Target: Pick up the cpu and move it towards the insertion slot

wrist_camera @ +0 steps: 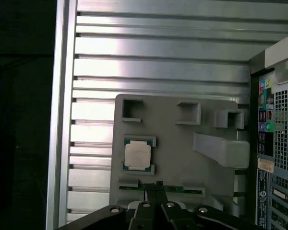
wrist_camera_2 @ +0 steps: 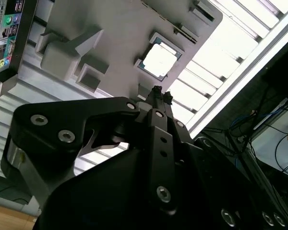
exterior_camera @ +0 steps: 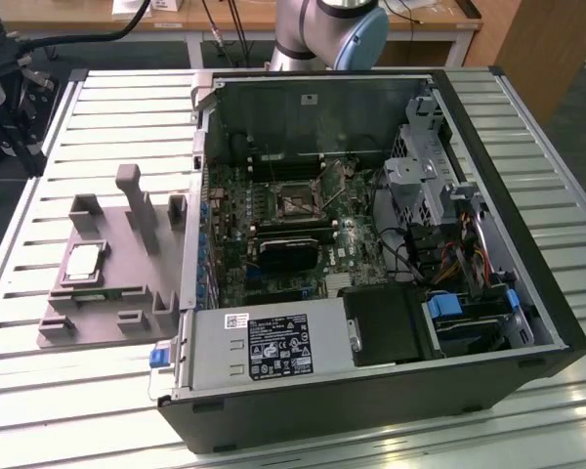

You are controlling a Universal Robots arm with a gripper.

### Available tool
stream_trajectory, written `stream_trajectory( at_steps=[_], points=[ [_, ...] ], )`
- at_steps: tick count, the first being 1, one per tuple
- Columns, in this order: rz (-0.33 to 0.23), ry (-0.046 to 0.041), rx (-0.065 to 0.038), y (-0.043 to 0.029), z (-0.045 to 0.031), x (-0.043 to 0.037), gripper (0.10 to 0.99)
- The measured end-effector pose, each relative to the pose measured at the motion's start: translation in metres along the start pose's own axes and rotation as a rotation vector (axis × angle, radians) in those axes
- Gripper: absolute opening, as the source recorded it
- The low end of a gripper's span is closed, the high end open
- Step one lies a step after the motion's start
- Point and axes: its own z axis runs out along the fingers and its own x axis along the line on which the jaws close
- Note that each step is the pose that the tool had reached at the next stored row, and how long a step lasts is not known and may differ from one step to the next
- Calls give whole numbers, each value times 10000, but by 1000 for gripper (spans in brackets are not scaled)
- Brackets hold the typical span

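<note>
The cpu is a small silver square with a green rim, lying flat in a recess of the grey holder plate at the exterior view's left. Both wrist views look down on it, as the cpu and the cpu. My gripper hovers above the plate, off to one side of the chip and apart from it. Its black fingers are pressed together, shut with nothing between them, as the gripper also shows. The insertion slot is a silvery-framed square socket on the motherboard inside the open computer case.
The open computer case takes up the middle and the exterior view's right, with drive cages, cables and a power supply inside. A thin green memory stick lies on the holder beside the chip. Upright grey posts rise from the holder. A slatted metal table carries everything.
</note>
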Motion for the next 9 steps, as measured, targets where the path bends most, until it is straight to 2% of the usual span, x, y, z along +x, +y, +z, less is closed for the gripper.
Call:
stream_trajectory(
  at_steps=[9],
  points=[
    [-4,-77,-2,-7,158,50,102]
  ],
)
